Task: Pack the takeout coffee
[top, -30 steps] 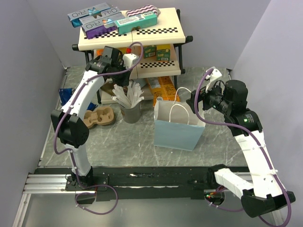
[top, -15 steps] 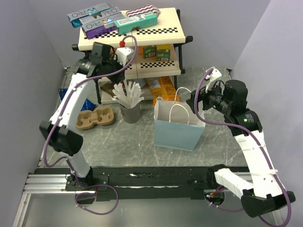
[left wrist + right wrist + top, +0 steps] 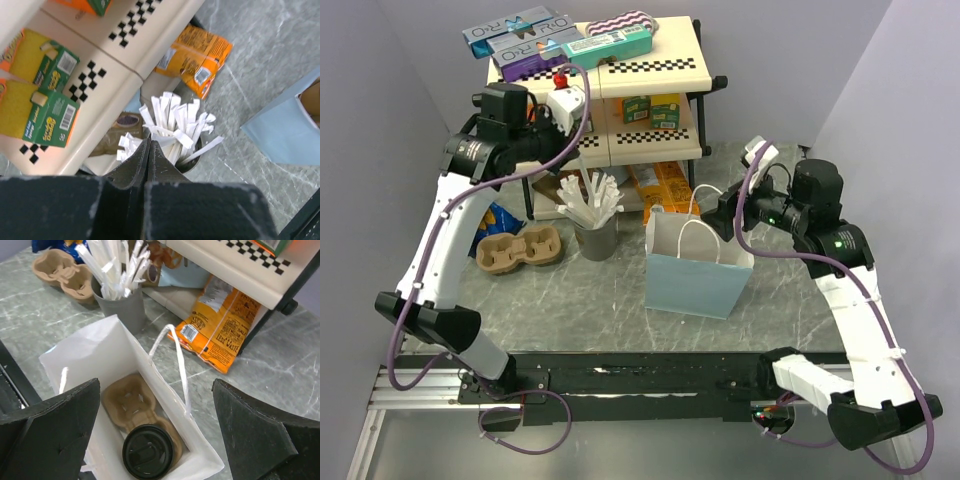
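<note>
The takeout coffee (image 3: 148,451) shows as a round black lid inside the pale blue paper bag (image 3: 698,268). It sits in one pocket of a brown pulp carrier (image 3: 129,400) at the bottom of the bag. My right gripper (image 3: 156,384) hovers above the bag's mouth, open wide, with nothing between its fingers. In the top view the right gripper (image 3: 730,212) sits just beyond the bag's right handle. My left gripper (image 3: 149,142) is shut on a white stick, raised high by the shelf's left side and looking down on the cup of sticks.
A grey cup of white sticks (image 3: 597,238) stands left of the bag, with a second pulp carrier (image 3: 518,250) further left. Behind them is the cream checkered shelf rack (image 3: 650,75) with boxes on top. An orange snack bag (image 3: 665,188) leans at its foot.
My left arm has risen over the cup of sticks. My right gripper has edged slightly left over the bag.
</note>
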`<state>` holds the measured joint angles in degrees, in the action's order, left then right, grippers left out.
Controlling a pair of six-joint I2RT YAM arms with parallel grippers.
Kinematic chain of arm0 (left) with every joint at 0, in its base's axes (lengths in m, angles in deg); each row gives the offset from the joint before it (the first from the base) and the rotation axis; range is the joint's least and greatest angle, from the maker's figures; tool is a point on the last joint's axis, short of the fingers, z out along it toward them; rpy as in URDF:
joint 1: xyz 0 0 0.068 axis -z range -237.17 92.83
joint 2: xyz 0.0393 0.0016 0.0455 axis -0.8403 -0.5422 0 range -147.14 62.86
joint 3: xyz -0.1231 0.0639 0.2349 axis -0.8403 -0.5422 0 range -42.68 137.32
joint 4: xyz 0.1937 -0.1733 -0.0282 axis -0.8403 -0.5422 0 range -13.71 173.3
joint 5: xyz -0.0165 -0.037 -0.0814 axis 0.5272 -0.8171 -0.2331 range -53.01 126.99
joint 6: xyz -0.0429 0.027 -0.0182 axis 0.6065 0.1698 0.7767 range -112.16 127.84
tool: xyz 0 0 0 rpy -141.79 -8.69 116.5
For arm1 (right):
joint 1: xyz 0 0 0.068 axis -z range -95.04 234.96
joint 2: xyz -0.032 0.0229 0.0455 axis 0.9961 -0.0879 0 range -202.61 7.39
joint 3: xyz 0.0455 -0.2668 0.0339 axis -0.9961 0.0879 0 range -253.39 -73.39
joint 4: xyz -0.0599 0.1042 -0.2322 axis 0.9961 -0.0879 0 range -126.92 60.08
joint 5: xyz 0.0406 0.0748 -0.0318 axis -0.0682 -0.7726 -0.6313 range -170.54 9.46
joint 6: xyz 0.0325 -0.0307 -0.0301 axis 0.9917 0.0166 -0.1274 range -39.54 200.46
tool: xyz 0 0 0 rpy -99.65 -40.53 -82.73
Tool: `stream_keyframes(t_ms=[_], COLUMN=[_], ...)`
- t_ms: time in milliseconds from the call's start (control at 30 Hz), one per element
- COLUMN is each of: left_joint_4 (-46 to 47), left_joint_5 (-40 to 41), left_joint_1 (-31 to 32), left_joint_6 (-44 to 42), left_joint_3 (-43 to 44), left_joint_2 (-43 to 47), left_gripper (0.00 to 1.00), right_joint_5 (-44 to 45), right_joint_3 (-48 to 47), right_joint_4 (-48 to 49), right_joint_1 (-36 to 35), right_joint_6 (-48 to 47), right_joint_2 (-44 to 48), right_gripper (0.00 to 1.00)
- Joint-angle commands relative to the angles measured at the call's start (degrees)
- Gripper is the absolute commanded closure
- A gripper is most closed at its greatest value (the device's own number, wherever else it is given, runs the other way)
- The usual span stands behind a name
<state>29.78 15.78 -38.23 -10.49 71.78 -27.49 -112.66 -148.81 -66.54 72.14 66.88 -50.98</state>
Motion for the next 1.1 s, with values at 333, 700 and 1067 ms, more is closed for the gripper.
stream_keyframes(t_ms=[333, 700, 1067], left_joint_4=[11.1, 15.3, 23.7], left_joint_5=[-4.3, -26.8, -48.8], left_joint_1=[0.1, 0.1, 0.7], left_joint_6=[1.4, 7.9, 20.0], left_joint_3=[9.6, 11.8, 4.3], left_joint_2=[7.9, 9.8, 8.6], left_gripper=[0.99, 0.99, 0.99], right_joint_5=[1.5, 18.3, 21.0], right_joint_3=[-6.6, -7.7, -4.7], right_joint_4=[3.6, 5.5, 5.6], right_joint_1=[0.3, 1.9, 5.1], right_joint_6=[1.5, 2.2, 5.0], right_joint_2=[-1.5, -2.3, -0.3], right_gripper=[0.0, 0.0, 0.0])
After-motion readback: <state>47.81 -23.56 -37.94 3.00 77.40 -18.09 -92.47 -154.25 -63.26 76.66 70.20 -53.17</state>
